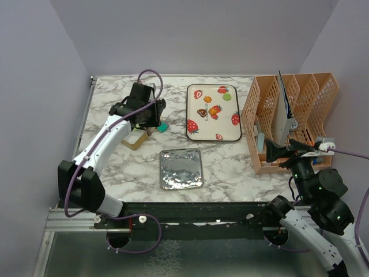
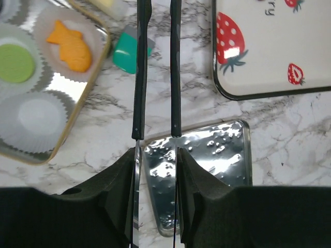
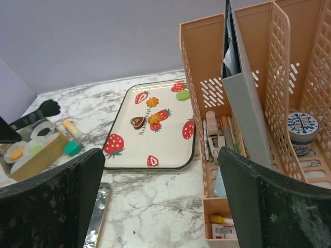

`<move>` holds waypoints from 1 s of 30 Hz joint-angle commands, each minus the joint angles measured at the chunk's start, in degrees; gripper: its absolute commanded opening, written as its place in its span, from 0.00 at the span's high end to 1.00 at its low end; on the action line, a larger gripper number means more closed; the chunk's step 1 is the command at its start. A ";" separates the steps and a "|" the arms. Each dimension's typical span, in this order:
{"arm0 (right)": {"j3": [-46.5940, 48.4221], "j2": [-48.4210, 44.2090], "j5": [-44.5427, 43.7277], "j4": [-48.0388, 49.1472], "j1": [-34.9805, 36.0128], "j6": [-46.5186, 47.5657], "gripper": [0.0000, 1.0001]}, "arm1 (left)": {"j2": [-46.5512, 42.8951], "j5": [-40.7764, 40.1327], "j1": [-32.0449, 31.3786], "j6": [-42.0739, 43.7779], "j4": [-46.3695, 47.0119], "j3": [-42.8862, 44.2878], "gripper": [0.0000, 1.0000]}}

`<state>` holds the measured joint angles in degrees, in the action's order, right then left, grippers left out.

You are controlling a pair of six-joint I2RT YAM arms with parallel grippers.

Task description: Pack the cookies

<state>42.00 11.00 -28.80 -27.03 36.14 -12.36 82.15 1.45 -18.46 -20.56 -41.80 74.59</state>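
Orange fish cookie (image 2: 69,45) in cup (image 2: 95,37) (hidden from top view)

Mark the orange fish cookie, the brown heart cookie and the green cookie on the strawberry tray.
orange fish cookie (image 2: 70,45): left wrist view, middle of its body.
brown heart cookie (image 3: 137,122): right wrist view, centre of the heart.
green cookie (image 3: 182,95): right wrist view, centre of its top face.

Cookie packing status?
Done: round green cookie and orange fish-shaped cookie sit in white paper cups in the gold-rimmed tin. In hand: nothing; left gripper and right gripper open, empty. Remaining: a green disc, brown heart and two orange cookies on the strawberry-print white tray.
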 commanded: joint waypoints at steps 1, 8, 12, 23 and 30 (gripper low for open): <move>-0.50 -0.90 1.02 0.41 -0.02 0.63 0.00 | 5.60 3.63 -5.63 3.46 -0.58 5.30 0.64; -0.50 -1.41 0.65 0.22 -0.02 0.49 0.00 | 15.54 5.08 -11.59 6.59 -0.57 12.65 0.60; -0.49 -1.36 0.56 0.20 -0.02 0.49 0.00 | 20.99 4.89 -13.74 8.32 -0.65 17.11 0.58; -0.51 -1.34 -0.09 -0.13 -0.02 0.32 0.00 | 33.49 1.91 -15.51 11.64 -2.64 29.46 0.52; -0.51 -0.91 -0.12 -0.10 -0.02 0.41 0.00 | 37.88 -0.42 -16.43 13.07 -4.02 32.93 0.48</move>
<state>42.00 10.37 -28.84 -27.05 36.14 -12.38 118.06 3.53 -34.02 -9.28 -43.97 104.66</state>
